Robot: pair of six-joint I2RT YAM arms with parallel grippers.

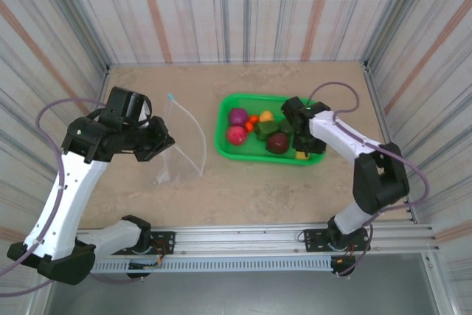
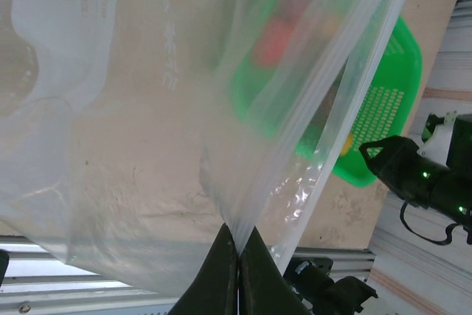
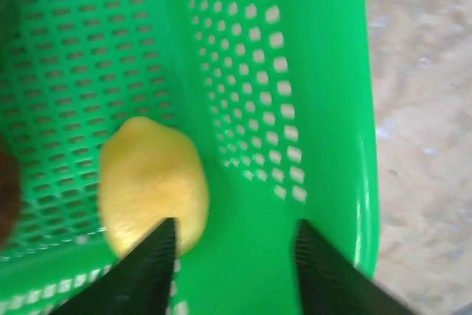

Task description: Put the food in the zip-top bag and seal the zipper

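Note:
The clear zip-top bag (image 1: 181,145) hangs over the table left of centre. My left gripper (image 1: 158,142) is shut on its edge. In the left wrist view the black fingers (image 2: 221,271) pinch the plastic (image 2: 147,108) beside the whitish zipper (image 2: 369,49). The zipper's light-blue slider (image 1: 170,97) sits at the far end. The food lies in the green basket (image 1: 228,145): purple (image 1: 238,116), red (image 1: 236,135), green (image 1: 267,132) and dark maroon (image 1: 277,143) pieces. My right gripper (image 1: 304,149) is down in the basket's right end. It stands open (image 3: 236,256), and a yellow lemon (image 3: 151,182) lies against its left finger.
The basket's mesh wall and rim (image 3: 332,71) rise just right of my right gripper, with bare tan table (image 3: 428,108) beyond. Striped walls enclose the table on three sides. Bare table lies in front of the bag and basket (image 1: 251,189).

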